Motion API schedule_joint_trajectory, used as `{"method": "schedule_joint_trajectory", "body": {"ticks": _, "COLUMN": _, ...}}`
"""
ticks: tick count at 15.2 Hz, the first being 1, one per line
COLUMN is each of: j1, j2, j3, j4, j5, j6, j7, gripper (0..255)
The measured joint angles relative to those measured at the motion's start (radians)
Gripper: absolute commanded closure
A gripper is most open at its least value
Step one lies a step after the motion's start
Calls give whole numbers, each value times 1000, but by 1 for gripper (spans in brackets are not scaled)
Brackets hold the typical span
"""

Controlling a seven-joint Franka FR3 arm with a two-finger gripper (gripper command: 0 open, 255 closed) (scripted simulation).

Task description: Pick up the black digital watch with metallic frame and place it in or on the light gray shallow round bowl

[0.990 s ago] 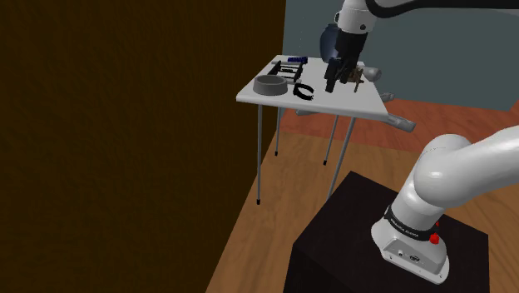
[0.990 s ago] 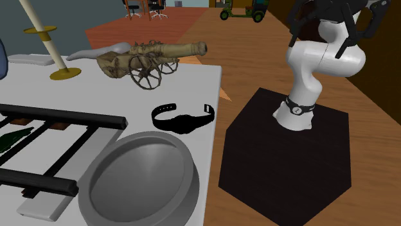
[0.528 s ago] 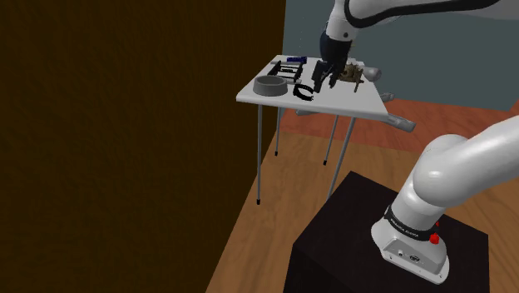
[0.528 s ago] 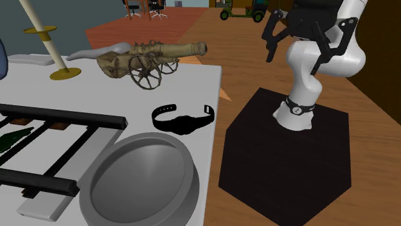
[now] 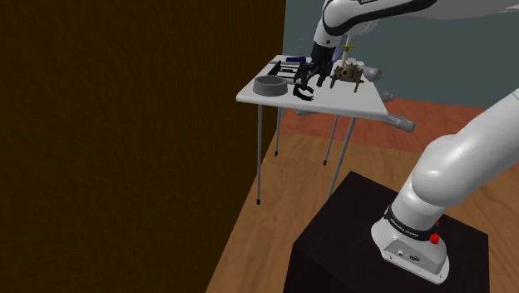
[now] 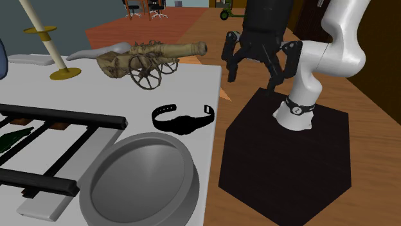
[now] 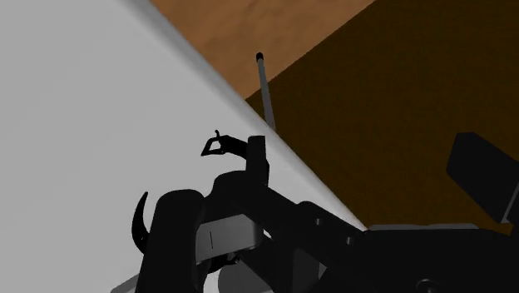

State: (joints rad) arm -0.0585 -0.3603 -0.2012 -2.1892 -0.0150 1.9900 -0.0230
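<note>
The black watch [image 6: 182,120] lies on the white table [image 6: 200,86], its straps curled upward, close to the table's edge. The grey shallow bowl [image 6: 142,180] stands right beside it. In the shoulder view the watch [image 5: 303,91] sits just to the right of the bowl [image 5: 268,86]. My gripper [image 6: 256,66] hangs open above the table's edge, a little off to the side of the watch and holding nothing. From the shoulder view the gripper [image 5: 305,77] hovers just over the watch. In the wrist view the watch [image 7: 219,148] lies by one finger, and the gripper [image 7: 328,216] is partly over the edge.
A brass cannon model [image 6: 145,57] stands behind the watch, and a candlestick [image 6: 49,46] beyond it. A black rack [image 6: 61,119] lies past the bowl. The black stand [image 6: 289,160] and wooden floor are below the table edge. A dark brown wall [image 5: 125,141] fills the shoulder view's left.
The arm has swung toward the shoulder view's left and come lower, carrying the open gripper from beyond the table's edge to above the watch. The watch and bowl have not moved.
</note>
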Motion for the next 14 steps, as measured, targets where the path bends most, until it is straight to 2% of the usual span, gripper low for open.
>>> {"method": "schedule_joint_trajectory", "body": {"ticks": 7, "j1": -17, "j2": 231, "j3": -84, "j4": 140, "j5": 116, "j6": 106, "j7": -58, "gripper": 0}}
{"method": "schedule_joint_trajectory", "body": {"ticks": 14, "j1": -15, "j2": 296, "j3": -89, "j4": 118, "j5": 151, "j6": 192, "j7": -76, "gripper": 0}}
